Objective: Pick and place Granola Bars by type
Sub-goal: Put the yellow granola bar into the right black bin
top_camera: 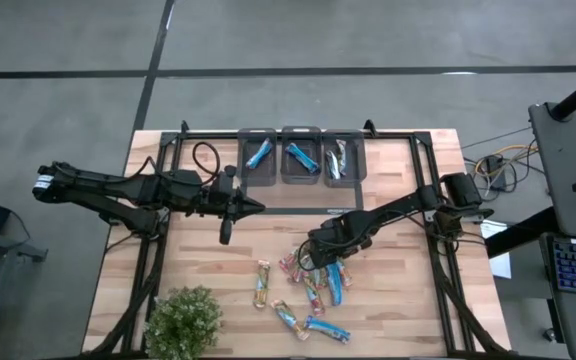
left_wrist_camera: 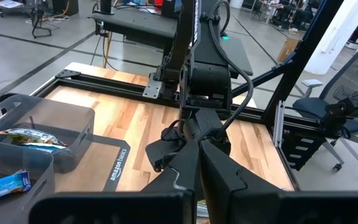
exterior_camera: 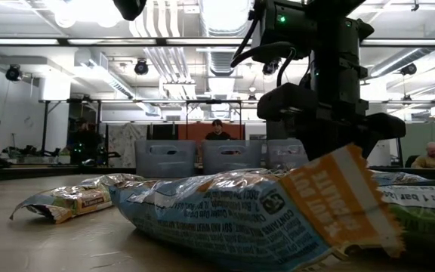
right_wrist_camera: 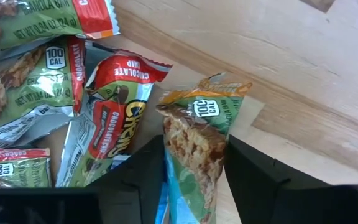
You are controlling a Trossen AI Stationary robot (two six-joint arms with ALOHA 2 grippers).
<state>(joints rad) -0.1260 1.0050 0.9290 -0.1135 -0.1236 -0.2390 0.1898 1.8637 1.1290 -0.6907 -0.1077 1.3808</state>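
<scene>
Right wrist view puts a green-wrapped bar (right_wrist_camera: 194,149) squarely between your right gripper's (right_wrist_camera: 194,186) two fingers, which are still part open, so you do not have that bar grasped yet. Treat it as light and slippery: the foil crinkles, the crimped ends are flimsy, and the granola inside probably crumbles if squeezed hard. Take hold across the firm middle, not on the end seals.

Around it lies the loose pile of bars (top_camera: 313,285) on the bench near its front edge, right of centre, with green, red and blue wrappers overlapping; a red chewy bar (right_wrist_camera: 114,118) sits just beside the one you are about to grasp and could drag along as you lift.

Three clear bins (top_camera: 302,156) stand in a row at the back edge of the bench; each already holds bars, blue in the left and middle ones, and I cannot tell the wrapper colours in the right one.

Your left gripper (top_camera: 236,208) waits above the bench left of centre, its jaws closed on nothing. A potted plant (top_camera: 183,320) sits at the front left corner.
</scene>
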